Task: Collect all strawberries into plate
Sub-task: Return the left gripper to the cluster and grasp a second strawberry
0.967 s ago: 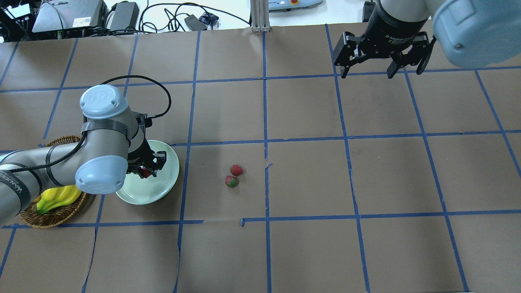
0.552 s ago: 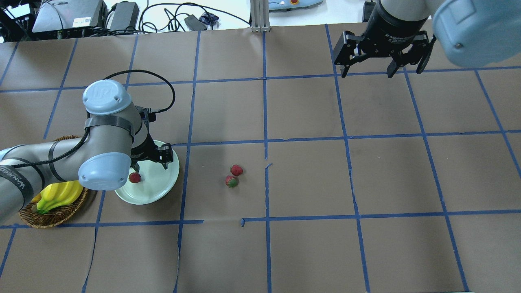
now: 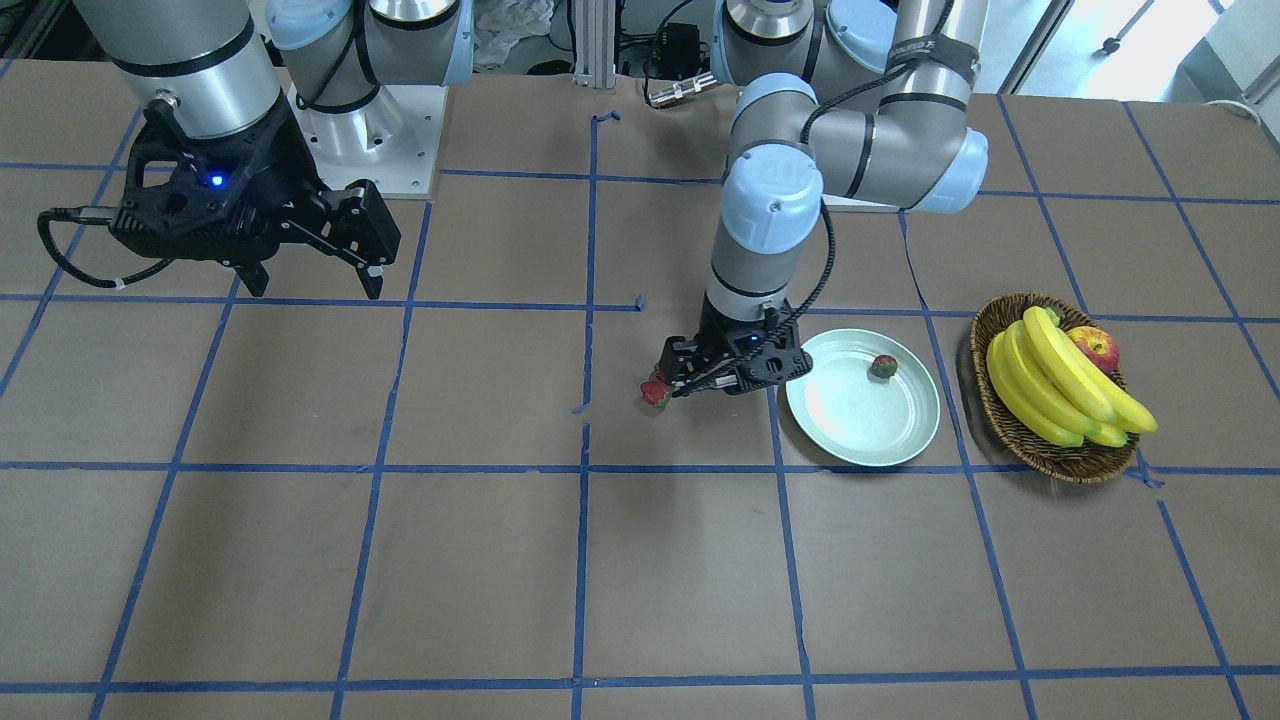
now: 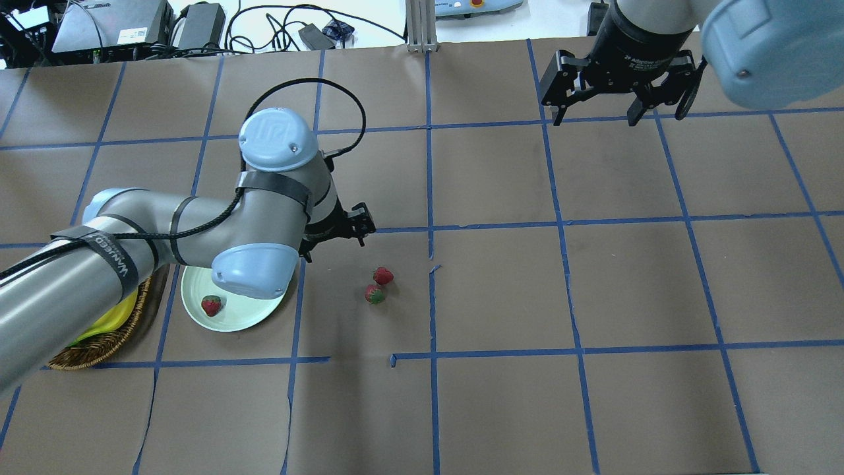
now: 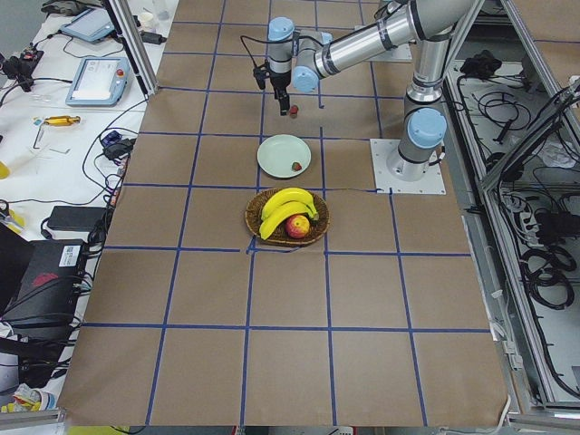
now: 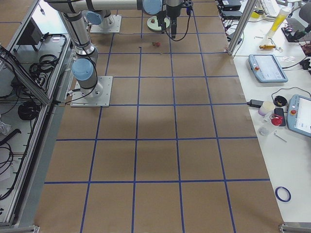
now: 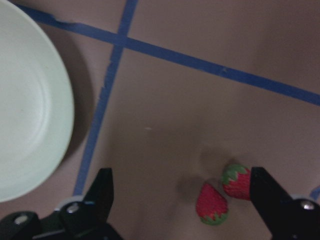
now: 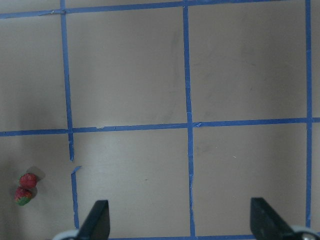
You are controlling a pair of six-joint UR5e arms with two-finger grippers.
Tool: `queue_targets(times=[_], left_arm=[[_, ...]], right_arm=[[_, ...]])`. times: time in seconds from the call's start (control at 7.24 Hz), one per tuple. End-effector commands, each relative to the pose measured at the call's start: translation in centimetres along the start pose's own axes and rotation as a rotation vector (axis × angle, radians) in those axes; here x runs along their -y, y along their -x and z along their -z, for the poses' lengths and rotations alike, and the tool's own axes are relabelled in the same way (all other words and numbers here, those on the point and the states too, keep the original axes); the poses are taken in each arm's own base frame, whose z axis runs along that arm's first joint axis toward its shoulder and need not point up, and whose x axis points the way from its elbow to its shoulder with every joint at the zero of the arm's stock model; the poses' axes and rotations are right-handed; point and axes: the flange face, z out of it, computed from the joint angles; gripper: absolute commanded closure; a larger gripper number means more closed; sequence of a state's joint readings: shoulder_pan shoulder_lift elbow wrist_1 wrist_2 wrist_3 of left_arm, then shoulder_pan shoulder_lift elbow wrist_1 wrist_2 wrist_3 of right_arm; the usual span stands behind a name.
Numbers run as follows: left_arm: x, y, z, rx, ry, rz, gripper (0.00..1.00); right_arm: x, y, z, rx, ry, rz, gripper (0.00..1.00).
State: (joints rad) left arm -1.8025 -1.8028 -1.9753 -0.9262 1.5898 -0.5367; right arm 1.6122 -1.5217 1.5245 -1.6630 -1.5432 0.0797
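One strawberry (image 4: 211, 305) lies on the pale green plate (image 4: 237, 320), near its left rim; it also shows in the front view (image 3: 883, 366) on the plate (image 3: 860, 425). Two strawberries (image 4: 382, 275) (image 4: 374, 294) lie side by side on the brown table, to the right of the plate. My left gripper (image 4: 336, 241) is open and empty, hovering between the plate and this pair. In the left wrist view (image 7: 182, 200) the two strawberries (image 7: 212, 204) (image 7: 236, 181) lie between its fingers, toward the right one. My right gripper (image 4: 595, 119) is open and empty, high at the far right.
A brown wicker basket (image 3: 1080, 470) with bananas (image 3: 1050, 385) and a red-yellow apple (image 3: 1095, 348) stands beside the plate, on the side away from the loose strawberries. My left arm partly covers the basket (image 4: 99, 343) and plate in the overhead view.
My left gripper let a strawberry go onto the plate, opened, and moved right off the plate toward the two loose strawberries. The right arm has not moved.
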Motion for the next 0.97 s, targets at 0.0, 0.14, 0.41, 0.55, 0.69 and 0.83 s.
queue_targets(times=[0.0,0.14,0.41,0.55,0.69,0.83], left_arm=[[-1.7,-3.6,-3.4,-0.023,0.061,-0.051,0.08],[-2.2,-4.0,-5.1,-0.009,0.093,-0.106,0.16],[-2.4,-4.1,-6.7,0.018,0.116,-0.206,0.32],[-2.3,-4.0,-6.8,0.029,0.110,-0.209,0.41],[-2.2,-4.1,-6.9,0.030,0.109,-0.209,0.62],[-2.2,-4.1,-6.9,0.030,0.109,-0.210,0.85]], right_arm=[[-0.1,0.1,0.0,0.000,0.002,0.001,0.00],[-0.1,0.1,0.0,0.000,0.002,0.003,0.00],[-0.1,0.0,0.0,0.000,0.002,0.005,0.00],[-0.1,0.0,0.0,0.000,0.004,0.008,0.00],[-0.1,0.1,-0.1,0.000,0.005,0.009,0.00],[-0.1,0.0,-0.1,0.000,0.005,0.008,0.00]])
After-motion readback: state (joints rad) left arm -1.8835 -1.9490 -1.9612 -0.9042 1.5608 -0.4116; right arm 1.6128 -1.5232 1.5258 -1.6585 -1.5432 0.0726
